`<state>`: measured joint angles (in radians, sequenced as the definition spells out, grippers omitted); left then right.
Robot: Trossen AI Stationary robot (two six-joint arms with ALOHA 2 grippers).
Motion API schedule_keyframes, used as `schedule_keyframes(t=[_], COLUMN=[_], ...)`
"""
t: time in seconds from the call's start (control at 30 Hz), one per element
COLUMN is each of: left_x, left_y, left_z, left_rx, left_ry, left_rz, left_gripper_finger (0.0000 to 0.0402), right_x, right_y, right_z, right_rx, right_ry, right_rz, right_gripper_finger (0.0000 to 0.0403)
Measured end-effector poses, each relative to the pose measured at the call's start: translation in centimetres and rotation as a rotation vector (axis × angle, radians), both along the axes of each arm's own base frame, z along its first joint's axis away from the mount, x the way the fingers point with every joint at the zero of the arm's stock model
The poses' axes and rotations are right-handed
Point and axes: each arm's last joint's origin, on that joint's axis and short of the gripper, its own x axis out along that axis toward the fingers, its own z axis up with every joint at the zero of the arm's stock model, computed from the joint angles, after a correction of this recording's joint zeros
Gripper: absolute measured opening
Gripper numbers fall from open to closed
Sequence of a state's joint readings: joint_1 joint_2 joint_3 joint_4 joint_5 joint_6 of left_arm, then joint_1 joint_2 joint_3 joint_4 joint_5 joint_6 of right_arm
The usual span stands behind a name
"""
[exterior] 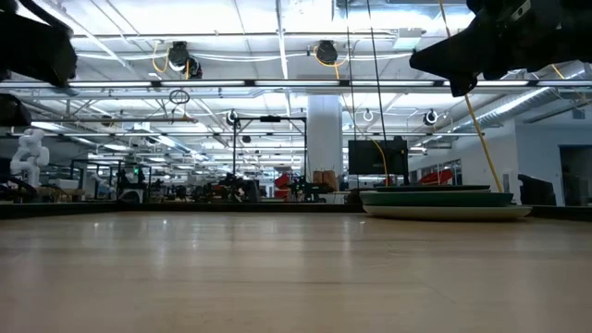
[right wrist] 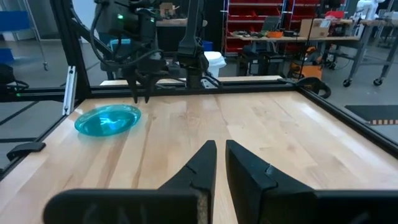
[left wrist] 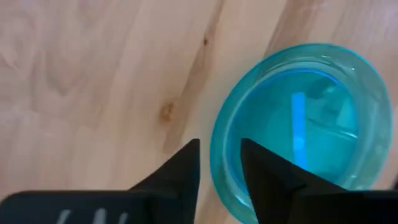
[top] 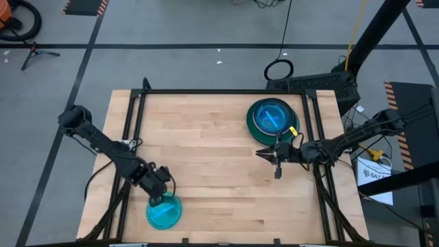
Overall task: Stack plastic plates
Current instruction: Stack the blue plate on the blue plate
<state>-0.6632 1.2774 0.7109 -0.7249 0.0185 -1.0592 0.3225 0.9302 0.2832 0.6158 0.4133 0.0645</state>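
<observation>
A lone translucent cyan plate (top: pixel 164 212) (left wrist: pixel 298 124) (right wrist: pixel 107 119) lies flat on the wood near the table's near-left corner. My left gripper (top: pixel 160 195) (left wrist: pixel 220 165) points down over its far rim and is open by a narrow gap, one finger outside the rim and one over the bowl. The other plates form a stack (top: pixel 274 120) (exterior: pixel 442 202) at the far right, with a dark green rim outermost and cyan on top. My right gripper (top: pixel 276 163) (right wrist: pixel 221 158) is shut and hangs in the air just near of the stack. My left gripper comes from above with its fingers on either side of the cyan plate's far rim (left wrist: pixel 216 158). A strip of wood shows between the outer finger (left wrist: pixel 186 171) and the rim. Whether either finger touches the plate, I cannot tell.
A black frame rail (top: pixel 206 91) runs along the table's far edge and down both sides. The wood between the lone plate and the stack (top: pixel 212 158) is bare. A yellow tag (top: pixel 293 131) sits at the stack's near-right edge.
</observation>
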Motion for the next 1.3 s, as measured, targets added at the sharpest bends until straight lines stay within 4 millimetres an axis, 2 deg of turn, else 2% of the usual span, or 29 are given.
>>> schedule_keyframes(t=[0.13,0.27,0.47,0.67,1.3], left_x=[-0.6,-1.1,-1.4,-1.0,-1.2], left_y=[-0.8,-1.7,-2.6,-3.8,-4.1], left_z=[-0.4,-1.2,-2.7,-3.6,-3.7], left_rx=[0.102,0.140,0.191,0.160,0.184], left_ry=[-0.042,-0.017,0.031,0.002,-0.033], left_rz=[-0.043,-0.067,-0.053,-0.058,-0.021], left_gripper_finger=[0.0150,0.0162,0.0163,0.0163,0.0163], right_x=[0.0,0.0,0.0,0.0,0.0], right_y=[0.0,0.0,0.0,0.0,0.0], right_z=[-0.1,-0.2,-0.2,-0.2,-0.2], right_rx=[0.016,0.021,0.022,0.025,0.022], right_ry=[0.008,0.015,0.019,0.018,0.019], right_rz=[-0.001,-0.002,-0.002,-0.003,-0.002], right_gripper_finger=[0.0029,0.0029,0.0029,0.0029,0.0029])
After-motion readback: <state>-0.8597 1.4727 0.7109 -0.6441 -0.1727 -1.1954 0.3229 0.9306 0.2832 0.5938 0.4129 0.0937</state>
